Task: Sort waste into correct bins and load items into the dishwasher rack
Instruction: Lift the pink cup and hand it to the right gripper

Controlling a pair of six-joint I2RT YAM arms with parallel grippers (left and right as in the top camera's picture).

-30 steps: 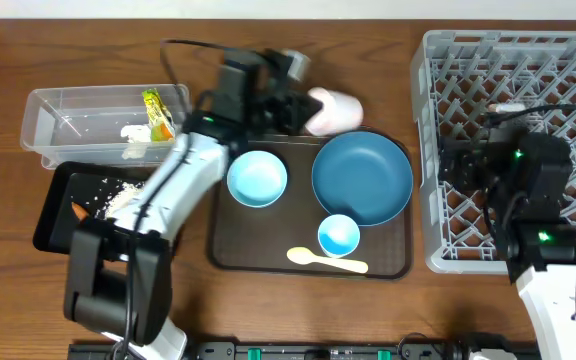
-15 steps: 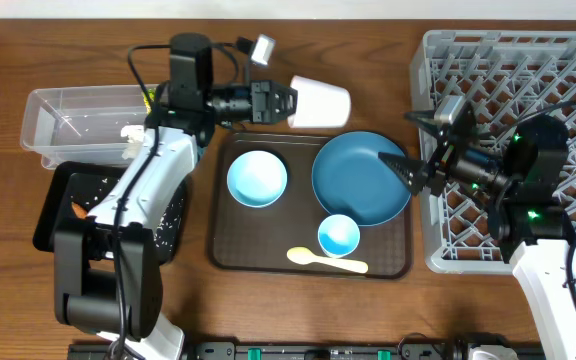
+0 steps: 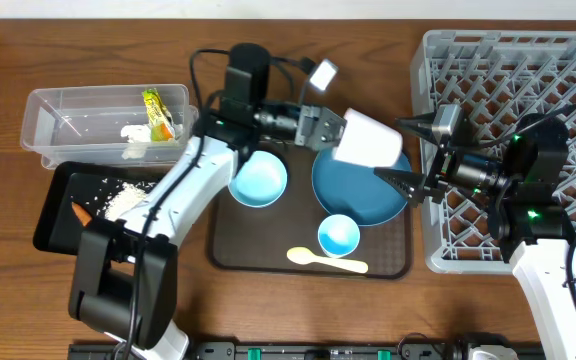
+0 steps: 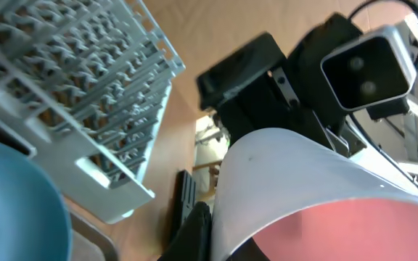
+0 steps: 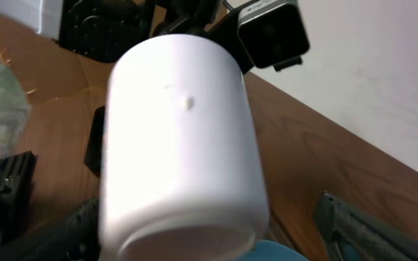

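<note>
The left hand (image 3: 326, 128) is clenched on the rim of the pale cup (image 3: 371, 139), holding it sideways in the air above the far edge of the dark-blue plate (image 3: 363, 195). The right hand (image 3: 396, 150) is spread wide, with a finger on either side of the cup's base. The plate lies on the brown tray (image 3: 268, 245), left of the grey rack (image 3: 528, 60).
</note>
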